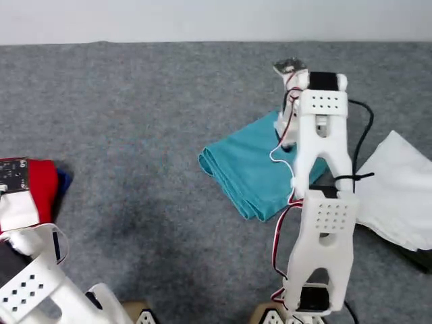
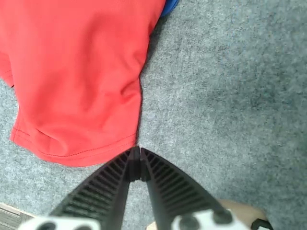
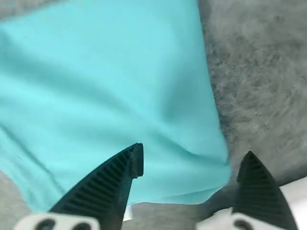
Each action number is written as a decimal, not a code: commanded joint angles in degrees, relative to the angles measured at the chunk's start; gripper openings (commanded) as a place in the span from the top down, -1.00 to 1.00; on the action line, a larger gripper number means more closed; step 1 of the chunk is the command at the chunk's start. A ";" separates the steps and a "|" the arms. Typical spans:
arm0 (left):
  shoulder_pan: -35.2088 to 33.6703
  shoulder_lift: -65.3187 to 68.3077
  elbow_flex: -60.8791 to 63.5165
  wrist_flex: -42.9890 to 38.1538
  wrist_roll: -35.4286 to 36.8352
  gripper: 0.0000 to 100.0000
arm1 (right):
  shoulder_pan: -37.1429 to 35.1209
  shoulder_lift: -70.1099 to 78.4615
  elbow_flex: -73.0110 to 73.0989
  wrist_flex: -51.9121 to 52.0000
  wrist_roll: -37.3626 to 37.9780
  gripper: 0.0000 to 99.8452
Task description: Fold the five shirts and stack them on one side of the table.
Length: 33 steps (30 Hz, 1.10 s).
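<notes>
Teal shirt (image 1: 250, 177) is lying folded mid counter (image 1: 135, 101) beneath the spread right gripper (image 3: 194, 153); pinching only its top layer risks undoing the fold; left gripper (image 2: 139, 154), pressed together, is sitting beside the red shirt (image 2: 76, 72) at left.

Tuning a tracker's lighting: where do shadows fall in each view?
High view: dark patch on the grey mat between teal shirt and red shirt; left wrist view: a narrow shadow along the red shirt's edge; right wrist view: none distinct.

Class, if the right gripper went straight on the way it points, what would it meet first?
Probably the teal shirt, which lies straight ahead of the open right gripper, though the gap is hard to judge.
</notes>
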 commanded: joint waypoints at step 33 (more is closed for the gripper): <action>0.35 -0.70 0.40 -0.79 0.18 0.99 | -27.56 -3.03 5.10 -7.96 -12.66 0.98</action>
